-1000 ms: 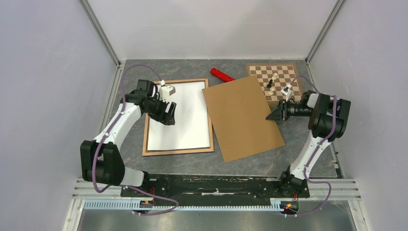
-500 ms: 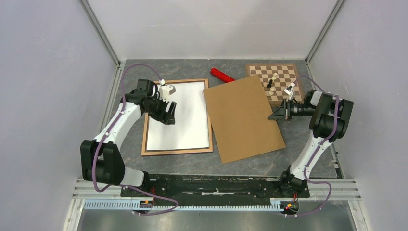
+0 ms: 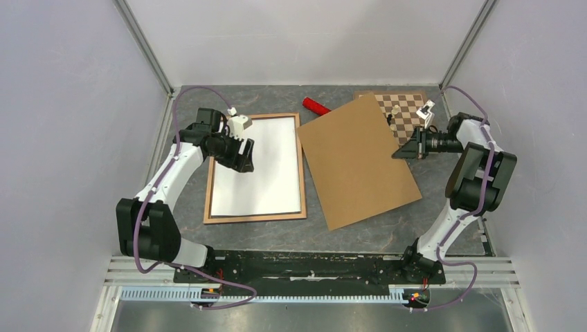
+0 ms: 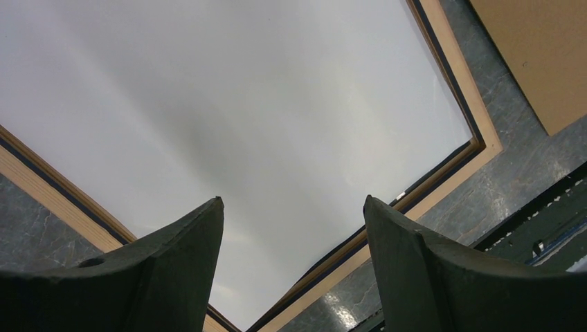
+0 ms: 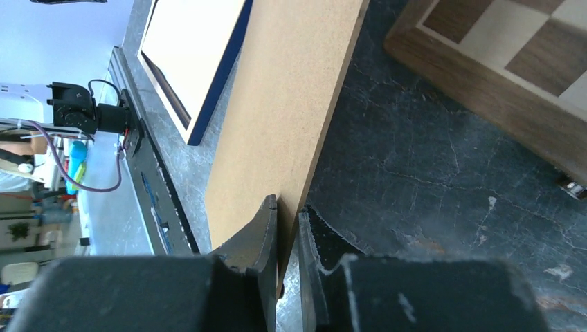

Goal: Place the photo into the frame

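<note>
Pinching the edge of the brown board, our right hand has just shut and lifted it. The photo lies white side up in the frame, with our left hand wide apart above. We think the board covers it next.

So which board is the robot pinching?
The plain brown board, its edge pinched by the right gripper. The chessboard and the white sheet in the frame aren't gripped.
</note>
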Controlling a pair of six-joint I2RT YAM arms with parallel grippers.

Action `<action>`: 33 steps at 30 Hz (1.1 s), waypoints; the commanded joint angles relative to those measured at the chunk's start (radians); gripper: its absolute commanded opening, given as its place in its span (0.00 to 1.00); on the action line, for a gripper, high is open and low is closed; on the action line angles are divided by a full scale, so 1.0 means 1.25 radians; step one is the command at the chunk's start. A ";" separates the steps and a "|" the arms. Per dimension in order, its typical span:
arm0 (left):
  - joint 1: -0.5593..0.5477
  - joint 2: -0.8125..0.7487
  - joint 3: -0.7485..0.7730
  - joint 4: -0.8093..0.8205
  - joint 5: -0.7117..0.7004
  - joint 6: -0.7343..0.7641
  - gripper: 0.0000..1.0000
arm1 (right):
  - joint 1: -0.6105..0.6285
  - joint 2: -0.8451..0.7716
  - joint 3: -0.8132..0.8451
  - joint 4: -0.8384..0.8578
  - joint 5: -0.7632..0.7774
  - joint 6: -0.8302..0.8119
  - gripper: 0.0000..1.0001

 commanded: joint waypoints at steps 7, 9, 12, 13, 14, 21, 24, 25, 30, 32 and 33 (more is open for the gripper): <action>-0.005 0.018 0.067 0.052 0.066 -0.098 0.80 | 0.003 -0.249 0.027 0.173 0.045 0.156 0.00; -0.007 0.022 0.075 0.054 0.070 -0.108 0.80 | 0.012 -0.301 0.014 0.233 0.085 0.219 0.00; -0.011 0.020 0.080 0.071 0.078 -0.132 0.80 | 0.038 -0.362 0.010 0.284 0.145 0.281 0.00; -0.014 0.019 0.081 0.078 0.081 -0.143 0.80 | 0.051 -0.374 0.014 0.289 0.161 0.292 0.00; -0.015 0.017 0.082 0.087 0.083 -0.157 0.80 | 0.063 -0.388 0.018 0.291 0.175 0.304 0.00; -0.035 0.016 0.132 0.170 0.072 -0.333 0.81 | 0.208 -0.469 0.050 0.355 0.342 0.383 0.00; -0.058 0.027 0.194 0.168 0.045 -0.435 0.81 | 0.273 -0.489 0.077 0.376 0.418 0.419 0.00; -0.069 0.032 0.224 0.165 0.043 -0.466 0.81 | 0.295 -0.490 0.087 0.378 0.442 0.428 0.00; -0.128 0.075 0.375 0.140 -0.005 -0.614 0.81 | 0.395 -0.479 0.143 0.381 0.531 0.465 0.00; -0.137 0.102 0.428 0.141 0.013 -0.697 0.81 | 0.434 -0.464 0.184 0.369 0.565 0.478 0.00; -0.140 0.116 0.458 0.140 0.027 -0.739 0.81 | 0.452 -0.457 0.208 0.360 0.585 0.483 0.00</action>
